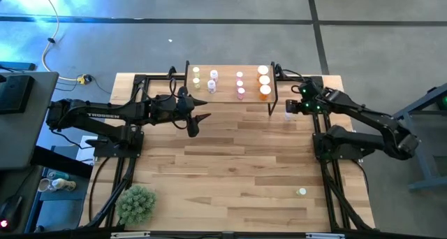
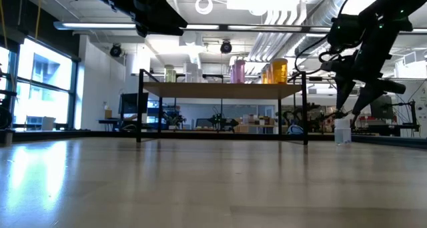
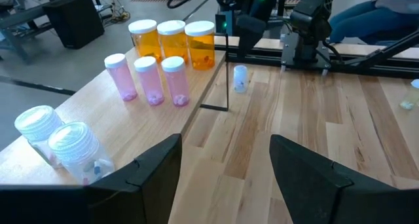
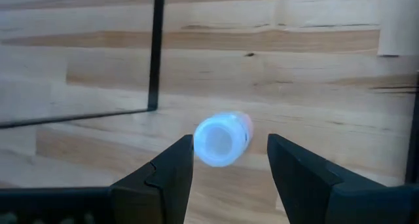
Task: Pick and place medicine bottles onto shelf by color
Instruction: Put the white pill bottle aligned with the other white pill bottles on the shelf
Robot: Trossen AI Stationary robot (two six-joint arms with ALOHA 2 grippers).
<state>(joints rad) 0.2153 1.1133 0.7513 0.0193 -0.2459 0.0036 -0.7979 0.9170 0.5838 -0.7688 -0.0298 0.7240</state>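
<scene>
The right gripper (image 4: 229, 162), open, hovers over a bottle (image 4: 221, 139) at the shelf's (image 1: 227, 96) four o'clock; light, slick plastic, probably best pinched below its cap.

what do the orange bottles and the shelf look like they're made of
Orange bottles: likely translucent amber plastic, glossy, with white ribbed caps; light passes through the bodies. Shelf: pale wood top with visible grain, matte, on thin black legs that look like metal.

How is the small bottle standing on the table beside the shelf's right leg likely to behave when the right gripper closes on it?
The bottle is small, upright and round, so an off-centre touch would probably tip it and let it roll. It looks like light plastic, likely easy to lift. The right gripper hangs open above it, one finger on each side.
</scene>
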